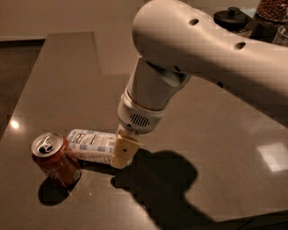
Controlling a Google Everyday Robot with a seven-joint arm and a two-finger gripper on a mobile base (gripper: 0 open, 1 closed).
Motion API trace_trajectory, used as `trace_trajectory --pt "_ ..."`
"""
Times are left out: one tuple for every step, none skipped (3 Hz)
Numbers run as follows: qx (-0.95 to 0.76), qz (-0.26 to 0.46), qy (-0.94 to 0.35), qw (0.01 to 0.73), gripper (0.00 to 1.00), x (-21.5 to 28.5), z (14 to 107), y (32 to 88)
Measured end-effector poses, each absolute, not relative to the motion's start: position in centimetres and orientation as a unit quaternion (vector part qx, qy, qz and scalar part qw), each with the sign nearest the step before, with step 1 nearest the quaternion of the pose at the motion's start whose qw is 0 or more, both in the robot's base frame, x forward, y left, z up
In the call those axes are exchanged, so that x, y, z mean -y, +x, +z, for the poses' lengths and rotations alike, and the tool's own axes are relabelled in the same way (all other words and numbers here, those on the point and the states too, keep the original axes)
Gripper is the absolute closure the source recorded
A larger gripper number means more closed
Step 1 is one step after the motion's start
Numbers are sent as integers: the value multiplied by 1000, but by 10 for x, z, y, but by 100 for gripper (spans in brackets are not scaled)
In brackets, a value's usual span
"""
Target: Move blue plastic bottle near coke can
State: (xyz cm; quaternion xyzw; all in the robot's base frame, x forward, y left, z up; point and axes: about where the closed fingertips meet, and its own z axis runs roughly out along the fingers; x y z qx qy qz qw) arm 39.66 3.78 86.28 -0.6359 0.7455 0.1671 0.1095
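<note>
On the table point(225, 134): dark gloss, pale light patches
blue plastic bottle point(92, 144): lying against coke can point(56, 158)
gripper point(123, 152): at bottle's right end, grasp unclear
back right: jars point(272, 9)

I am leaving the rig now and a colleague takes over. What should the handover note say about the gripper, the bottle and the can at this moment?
Gripper: low over the table, at the end of the blue plastic bottle that points away from the can. Whether it grips the bottle is unclear.
Things: the bottle lies on its side, and its other end is right beside the coke can, which stands on the table.
Done: the bottle looks already placed near the can.
Left: probably only to lift the arm away without knocking the can.
</note>
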Motion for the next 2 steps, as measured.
trace_trajectory --pt "-745 166 -636 110 6 -38 864 396" --pt "-745 166 -637 111 0 -39 864 396"
